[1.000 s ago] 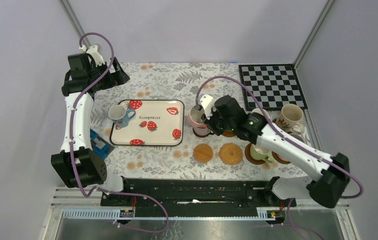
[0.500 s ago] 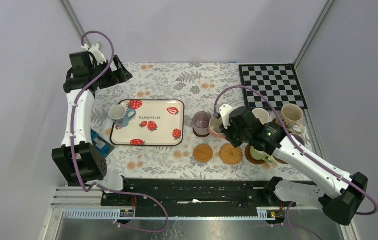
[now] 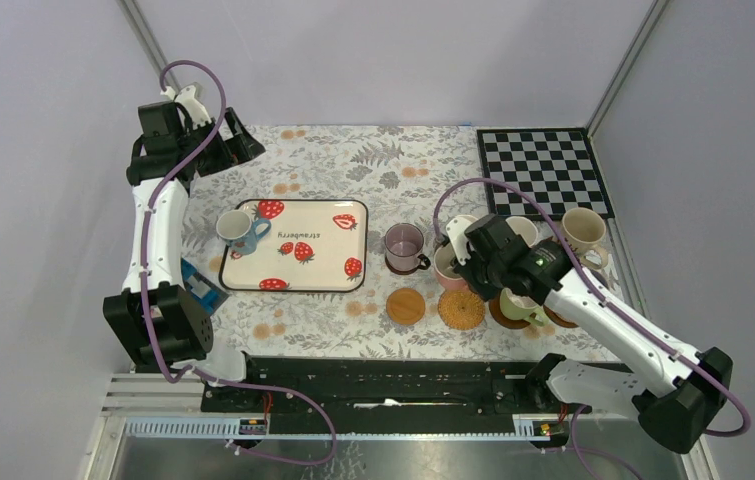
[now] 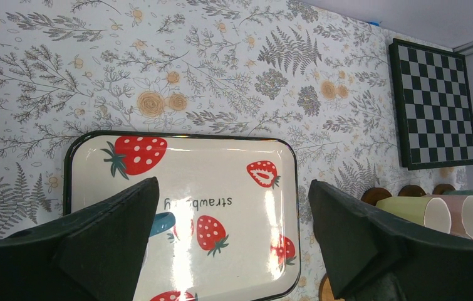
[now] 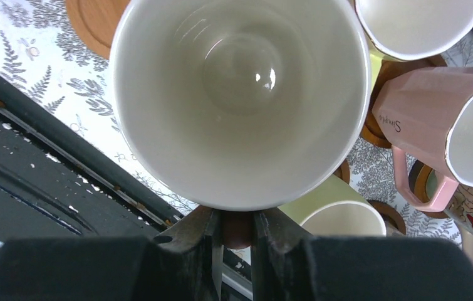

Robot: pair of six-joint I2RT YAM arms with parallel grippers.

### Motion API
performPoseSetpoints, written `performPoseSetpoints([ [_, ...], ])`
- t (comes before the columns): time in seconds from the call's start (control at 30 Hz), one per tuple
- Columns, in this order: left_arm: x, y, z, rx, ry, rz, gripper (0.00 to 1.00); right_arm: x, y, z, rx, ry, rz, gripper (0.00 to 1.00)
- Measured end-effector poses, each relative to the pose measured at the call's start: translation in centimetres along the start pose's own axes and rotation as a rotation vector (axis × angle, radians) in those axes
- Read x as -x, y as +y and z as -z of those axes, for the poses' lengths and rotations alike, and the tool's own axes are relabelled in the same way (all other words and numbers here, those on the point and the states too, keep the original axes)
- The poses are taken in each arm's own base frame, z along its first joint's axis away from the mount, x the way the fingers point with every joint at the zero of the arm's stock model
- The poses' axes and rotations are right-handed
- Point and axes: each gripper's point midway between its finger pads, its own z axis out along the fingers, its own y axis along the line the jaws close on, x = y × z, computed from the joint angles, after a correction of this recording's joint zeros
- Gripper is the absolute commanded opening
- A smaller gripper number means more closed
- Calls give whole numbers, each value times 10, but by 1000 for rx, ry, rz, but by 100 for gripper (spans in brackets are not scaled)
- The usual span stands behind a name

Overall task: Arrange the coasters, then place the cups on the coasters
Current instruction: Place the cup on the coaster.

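Left gripper (image 4: 232,188): jaws wide apart, empty, strawberry tray (image 4: 183,135) below them. Right gripper (image 5: 237,231): jaws clamped on the handle of the pinkish mug (image 5: 240,94), whose bowl juts just beyond the fingertips. Glazed ceramic: judged rigid, slick and chippable, and likely to pivot about the handle pinch.

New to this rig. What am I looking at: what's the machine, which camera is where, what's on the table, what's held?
Two robot arms stand side by side at the near edge, each ending in a two-finger pincer. The wide shot looks down from above and behind them; the other two come from wrist cameras. On the flowered cloth lie a strawberry tray, a checkerboard mat, round brown coasters and several mugs, some already on coasters. The left pincer is open and empty, at the far left. The right pincer is shut on the handle of a pink mug.
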Motion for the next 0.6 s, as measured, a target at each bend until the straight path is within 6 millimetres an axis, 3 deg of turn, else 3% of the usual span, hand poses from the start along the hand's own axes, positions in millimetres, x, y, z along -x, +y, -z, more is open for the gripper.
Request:
performPoseSetpoints([
  [0.2,1,0,-3,-6,-2,-1,99,-14,-21,-18,2,38,-42,0],
  [0.33,1,3,-8,-6,3,1,99,-35,-30,-31,34,56,-22,0],
  [0.47,0,4,-13,-6,9,3,99,-45,-23,-29,81,22,34,0],
  [0.6,0,3,-15,-9,11,1,99,-40,-13,-25,134,-30,74,0],
])
